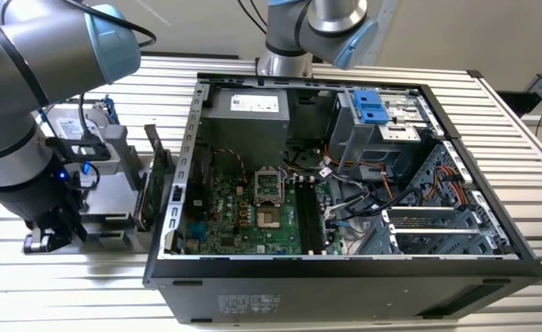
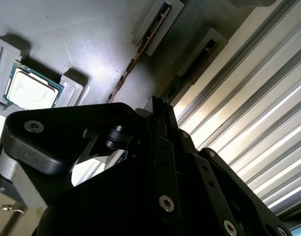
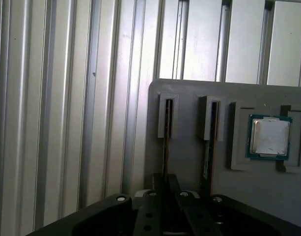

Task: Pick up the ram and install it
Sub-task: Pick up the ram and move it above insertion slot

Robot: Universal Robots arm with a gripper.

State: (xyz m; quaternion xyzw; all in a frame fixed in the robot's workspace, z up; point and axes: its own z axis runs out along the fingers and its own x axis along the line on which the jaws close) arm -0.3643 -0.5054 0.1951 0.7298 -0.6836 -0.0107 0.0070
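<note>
1. On the exterior view's left, the gripper [image 1: 48,238] hangs low over the grey tray [image 1: 105,225], just beside the open computer case [image 1: 345,277]. I cannot tell from these pictures whether it is clamped or slack.
2. The ram [image 3: 166,147] stands on edge in its tray slot, not yet lifted. In the first wrist view it runs straight in under the gripper. A second stick [image 3: 207,147] stands just beside it, and past that a processor chip [image 3: 269,136] lies in its recess.
3. Further right in the exterior view, the long memory slots [image 1: 310,214] sit inside the case, well apart from the tray.
4. My worry is a skewed or off-centre grip. That could cock the thin board in its slot so it binds on the way up (or nudges the neighbouring stick, which is close). A weak hold could drop it onto the ribbed table [image 1: 68,297].
5. The wrist views tell me which of the two sticks the gripper is lined up with: the one farther from the chip. The exterior view instead gives me the case and the way across to it.
</note>
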